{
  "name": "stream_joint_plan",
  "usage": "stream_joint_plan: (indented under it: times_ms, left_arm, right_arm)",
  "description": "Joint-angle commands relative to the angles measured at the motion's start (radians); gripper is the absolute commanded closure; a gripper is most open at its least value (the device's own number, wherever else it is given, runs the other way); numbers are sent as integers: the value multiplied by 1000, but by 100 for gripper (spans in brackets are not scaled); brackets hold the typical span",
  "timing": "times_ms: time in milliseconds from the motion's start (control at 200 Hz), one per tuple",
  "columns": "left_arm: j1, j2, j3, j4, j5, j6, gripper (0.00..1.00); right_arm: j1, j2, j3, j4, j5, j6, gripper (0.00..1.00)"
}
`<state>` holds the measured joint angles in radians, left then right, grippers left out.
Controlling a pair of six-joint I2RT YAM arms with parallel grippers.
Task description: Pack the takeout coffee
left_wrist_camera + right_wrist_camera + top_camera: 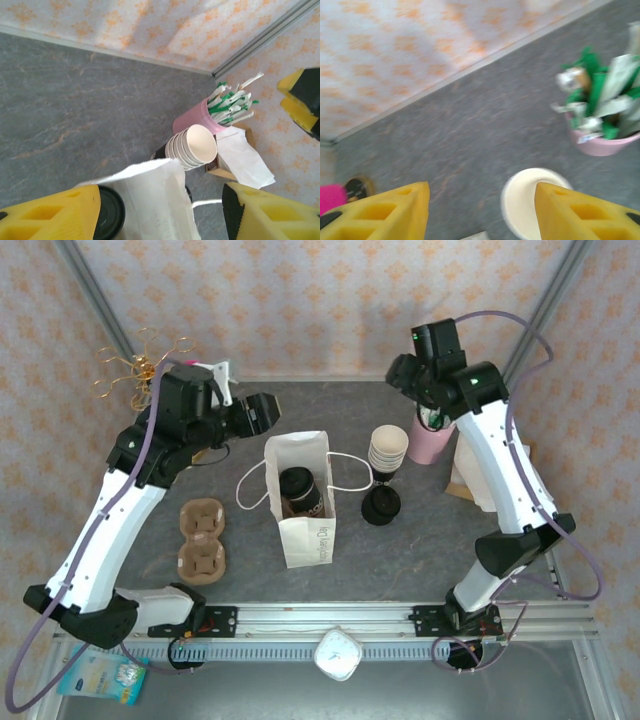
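The takeout coffee (pixel 298 486), a dark cup with a black lid (pixel 110 213), stands inside an open white paper bag (pixel 303 502) at the table's middle. My left gripper (pixel 256 412) hovers just behind and left of the bag, open, touching nothing. In the left wrist view the bag's top edge (pixel 150 172) lies below, between the yellow fingers (pixel 52 215). My right gripper (pixel 408 375) hangs open over the back right, above the stack of lidless cups (pixel 525 200), with nothing between its fingers (pixel 585 210).
A stack of cream cups (pixel 388 450) and a pile of black lids (pixel 381 505) sit right of the bag. A pink holder of green-white sticks (pixel 432 436) and a napkin box (pixel 240 160) stand further right. A brown cup carrier (pixel 201 540) lies left.
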<state>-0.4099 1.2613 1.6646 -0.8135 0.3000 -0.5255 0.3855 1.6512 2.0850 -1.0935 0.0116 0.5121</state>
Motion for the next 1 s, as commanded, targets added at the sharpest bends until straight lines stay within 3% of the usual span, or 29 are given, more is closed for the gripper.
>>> stream_joint_plan:
  times_ms: [0, 115, 170, 320, 470, 996]
  left_arm:
    - [10, 28, 38, 57, 8, -6, 32]
    - [10, 49, 47, 81, 10, -5, 32]
    - [11, 57, 46, 88, 11, -7, 32]
    - [10, 81, 53, 94, 33, 2, 32]
    - [10, 100, 71, 75, 27, 30, 32]
    - [10, 133, 109, 46, 24, 71, 32]
  right_arm:
    - [-23, 26, -4, -88, 78, -99, 40]
    - [-119, 82, -7, -209, 82, -117, 40]
    - [-155, 88, -47, -208, 28, -159, 40]
    - [-185, 79, -138, -187, 23, -164, 45]
    - [-231, 61, -253, -121, -59, -158, 56]
    - [-250, 147, -197, -23, -108, -163, 61]
